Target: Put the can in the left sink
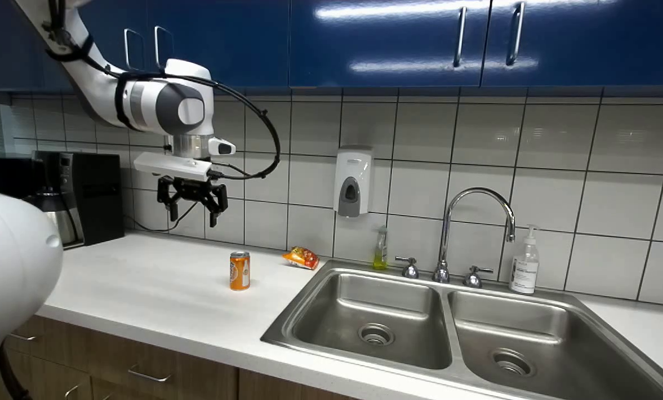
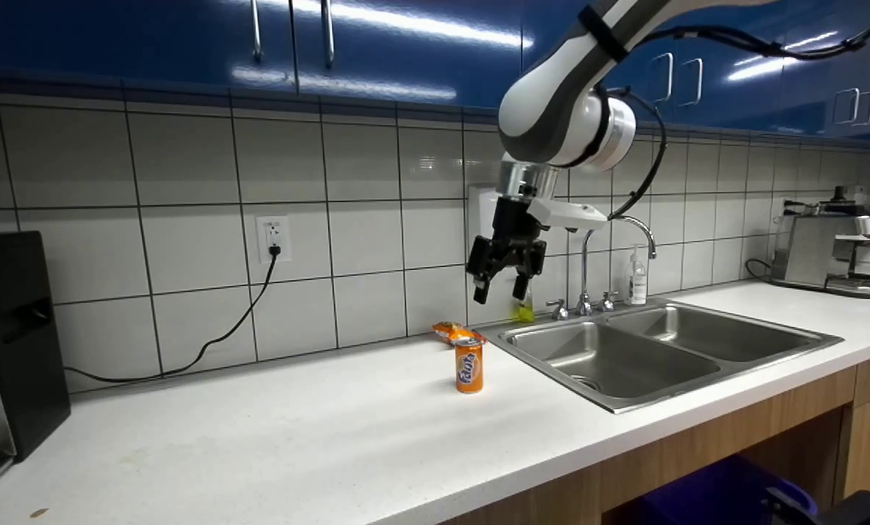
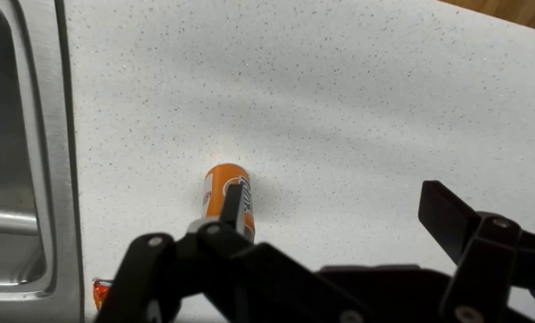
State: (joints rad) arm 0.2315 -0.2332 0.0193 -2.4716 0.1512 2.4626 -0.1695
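Observation:
The small orange can (image 1: 239,272) stands upright on the white counter, left of the sink, in both exterior views (image 2: 469,368). The left sink (image 1: 331,325) is the steel basin nearer the can; it also shows in an exterior view (image 2: 595,357). My gripper (image 1: 194,216) is open and empty, well above the counter and pointing down, in both exterior views (image 2: 500,293). In the wrist view the gripper's fingers (image 3: 332,193) are wide apart. The left finger covers part of the can (image 3: 215,193) there, and the can's top is hidden. The left sink's edge (image 3: 54,134) runs along the left.
An orange-red snack packet (image 1: 302,257) lies behind the can, near the wall. The tall faucet (image 1: 448,222), a green soap bottle (image 1: 380,253) and a white pump bottle (image 1: 524,272) stand behind the sink. The right basin (image 1: 587,347) adjoins. A black machine (image 1: 95,194) stands far left.

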